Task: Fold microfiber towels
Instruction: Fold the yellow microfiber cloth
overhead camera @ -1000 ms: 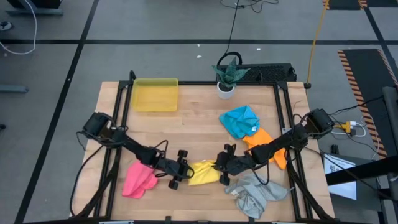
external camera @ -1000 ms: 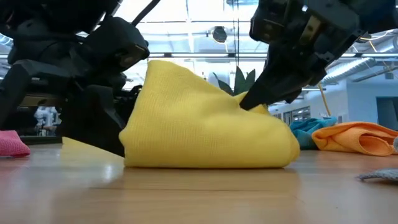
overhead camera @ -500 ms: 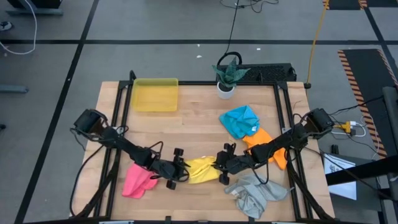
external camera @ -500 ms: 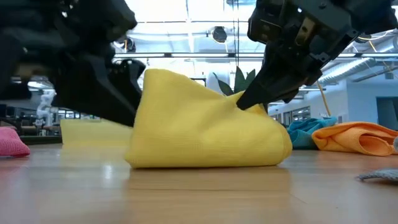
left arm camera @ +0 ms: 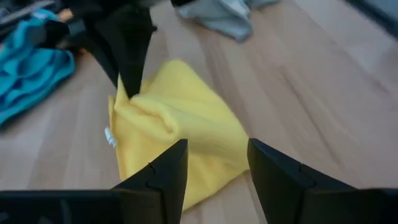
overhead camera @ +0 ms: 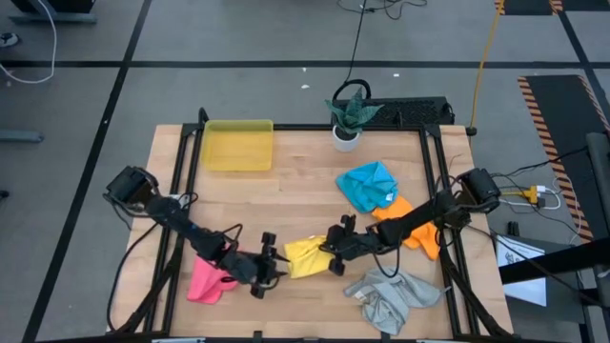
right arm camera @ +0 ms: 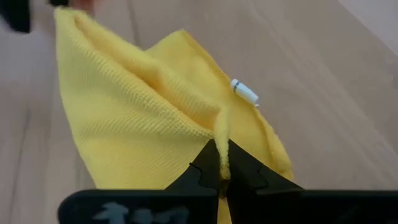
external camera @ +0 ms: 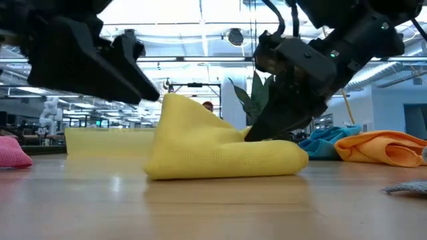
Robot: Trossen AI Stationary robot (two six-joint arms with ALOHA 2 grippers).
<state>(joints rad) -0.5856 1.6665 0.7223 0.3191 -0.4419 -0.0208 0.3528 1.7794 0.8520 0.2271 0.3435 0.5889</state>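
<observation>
The yellow towel [overhead camera: 305, 257] lies bunched on the table near the front middle, with one fold standing up in a peak [external camera: 170, 100]. My right gripper [overhead camera: 334, 255] reaches in from the right and is shut on it. My left gripper [overhead camera: 270, 268] stands open just left of the towel, raised off the table, with the towel's left part [left arm camera: 208, 152] showing beyond its fingers. The pink towel [overhead camera: 212, 278] lies at the front left, under the left arm. The blue [overhead camera: 370, 186], orange [overhead camera: 412, 221] and grey [overhead camera: 391, 297] towels lie on the right. My right gripper pinches a narrow raised fold [right arm camera: 219, 134] at the towel's right side between its two fingers, near the white tag [right arm camera: 244, 92]. The fingers slant down from the table's right. The towel's underside rests on the table [external camera: 220, 177]. My left gripper is beside the peak; whether it touches, I cannot tell.
A translucent yellow tray [overhead camera: 237, 145] stands at the far left. A small potted plant [overhead camera: 348, 116] stands at the far edge. The black frame rails [overhead camera: 434, 181] run along the table's sides. Bare wood shows in the table's middle [overhead camera: 286, 195].
My left gripper has risen beside the yellow towel. My right gripper has sunk and shifted a little toward the left with the towel. The towel's peak has dropped lower and the bunch lies flatter.
</observation>
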